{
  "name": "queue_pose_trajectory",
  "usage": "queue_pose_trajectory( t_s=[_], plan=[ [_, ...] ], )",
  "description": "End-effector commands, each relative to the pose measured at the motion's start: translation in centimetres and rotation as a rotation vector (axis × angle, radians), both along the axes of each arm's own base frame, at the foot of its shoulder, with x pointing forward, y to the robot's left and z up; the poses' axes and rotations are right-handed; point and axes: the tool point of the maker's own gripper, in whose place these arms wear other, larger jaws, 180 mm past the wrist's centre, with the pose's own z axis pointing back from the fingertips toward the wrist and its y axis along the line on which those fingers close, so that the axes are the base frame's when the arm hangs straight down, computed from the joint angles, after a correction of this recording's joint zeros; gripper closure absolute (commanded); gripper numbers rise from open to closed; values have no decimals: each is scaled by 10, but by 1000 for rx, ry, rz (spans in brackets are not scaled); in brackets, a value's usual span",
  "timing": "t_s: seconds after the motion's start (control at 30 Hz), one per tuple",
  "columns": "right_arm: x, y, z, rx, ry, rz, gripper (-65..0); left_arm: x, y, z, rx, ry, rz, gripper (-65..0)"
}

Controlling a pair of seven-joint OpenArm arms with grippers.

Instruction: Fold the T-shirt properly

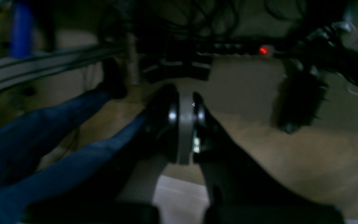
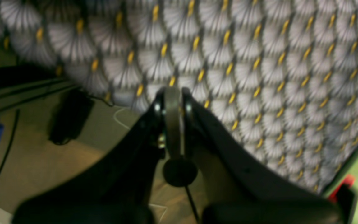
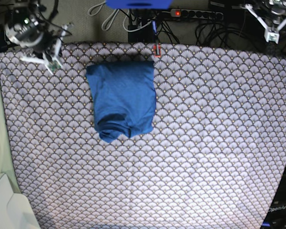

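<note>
The blue T-shirt [image 3: 121,95] lies folded into a compact rectangle on the scallop-patterned cloth [image 3: 205,143], toward the back left in the base view, with a rolled bulge at its near edge. My right gripper [image 3: 51,66] hovers at the cloth's back left corner, left of the shirt and apart from it. It is shut and empty [image 2: 172,91] above the cloth's edge. My left gripper [image 3: 271,34] is off the back right corner, far from the shirt. Its jaws are pressed together with nothing between them [image 1: 186,97], over the floor.
A power strip [image 3: 177,13] with a red light and tangled cables lie behind the table. A red clamp [image 3: 157,49] sits at the back edge beside the shirt. A white box [image 3: 5,205] stands at the front left. Blurred blue shapes [image 1: 26,146] fill the left wrist view's left side.
</note>
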Motion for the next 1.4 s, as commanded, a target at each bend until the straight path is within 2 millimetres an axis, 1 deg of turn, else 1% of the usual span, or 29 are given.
queue_pose_trajectory(
  t_s=[0.0, 0.07, 0.17, 0.27, 0.37, 0.4, 0.43, 0.53, 0.6, 0.67, 0.73, 0.77, 0.83, 0.87, 0.93, 1.03, 1.07, 1.1, 1.17, 1.2, 1.23, 1.27, 1.33, 1.37],
  plan=[
    [-7, -8, 3, -7, -6, -15, 0, -2, 0, 0, 3, 0, -14, -2],
    [-25, -12, -4, 7, 20, -33, 0, -13, -9, -17, -37, 27, -15, -2],
    [-50, -12, -20, 45, 72, -50, 0, -32, -26, -43, -105, 67, 2, -2],
    [-74, -6, -37, 102, 117, -84, 0, -39, -35, -60, -149, 43, 10, -2],
    [-100, 0, -61, 166, 173, -128, 0, -47, -46, -80, -200, 13, 27, -1],
    [-109, 0, -72, 191, 195, -154, 0, -51, -52, -87, -221, 10, 29, -1],
    [-118, 2, -84, 219, 217, -181, 0, -50, -60, -95, -244, -2, 25, -1],
    [-130, 2, -119, 297, 246, -270, 0, -57, -90, -120, -318, -2, 30, -1],
    [-138, 3, -144, 347, 271, -335, 0, -55, -103, -134, -355, -17, 40, 0],
    [-147, -1, -162, 383, 288, -396, 0, -62, -114, -149, -388, -9, 52, 0],
    [-155, -1, -177, 426, 283, -463, 0, -65, -130, -163, -427, -12, 53, 0],
    [-156, -1, -182, 446, 272, -492, 0, -68, -141, -169, -450, -13, 56, 0],
    [-163, 1, -193, 487, 254, -561, 0, -72, -155, -178, -478, -35, 70, 0],
    [-164, 3, -198, 507, 245, -596, 0, -71, -159, -182, -487, -52, 80, 0],
    [-164, 7, -207, 538, 235, -653, 0, -71, -176, -191, -515, -69, 106, 0],
    [-163, 14, -217, 573, 237, -722, 0, -76, -172, -209, -431, -53, 144, 0],
    [-161, 13, -220, 564, 230, -741, 0, -78, -176, -213, -413, -42, 137, 0],
    [-162, 7, -225, 523, 223, -759, 0, -78, -177, -217, -394, -35, 118, 0],
    [-160, 3, -231, 446, 211, -734, 0, -77, -182, -222, -370, -20, 80, 0],
    [-162, 0, -234, 395, 206, -719, 0, -76, -182, -224, -356, -10, 72, -1],
    [-164, -3, -236, 346, 206, -703, 0, -71, -179, -226, -337, -7, 70, -1],
    [-166, -3, -239, 301, 209, -680, 0, -68, -174, -229, -314, -1, 75, -1],
    [-160, -3, -245, 184, 198, -606, 0, -64, -162, -234, -253, 22, 84, -1],
    [-163, -11, -246, 103, 192, -584, 0, -63, -158, -235, -231, 33, 87, -2]
  ],
)
